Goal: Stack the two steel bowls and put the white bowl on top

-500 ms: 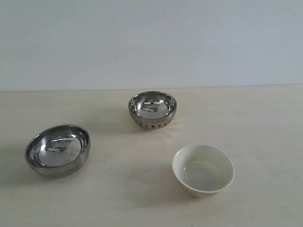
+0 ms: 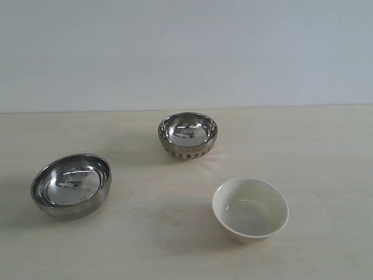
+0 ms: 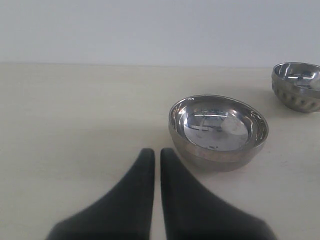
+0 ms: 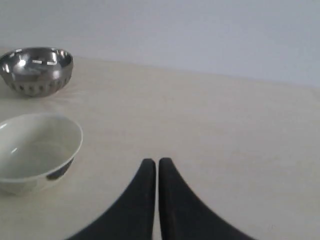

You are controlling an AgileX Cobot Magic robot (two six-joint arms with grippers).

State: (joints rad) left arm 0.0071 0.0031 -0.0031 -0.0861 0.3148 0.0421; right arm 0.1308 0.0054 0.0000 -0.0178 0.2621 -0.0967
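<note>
Three bowls stand well apart on the pale tabletop, each upright and none resting in another. The wide steel bowl, shallow and plain, sits at the left of the exterior view. The dotted steel bowl (smaller and deeper, with a band of dots around its lower wall) stands farther back near the middle. The white bowl, glossy with a dark mark on its outer side, rests at the front right.

The left gripper has its two dark fingers drawn together with only a thin slit between them, and it grips nothing. The wide steel bowl lies near its tips without touching them. The right gripper is pressed together the same way, also holding nothing. The white bowl is near it but apart.
</note>
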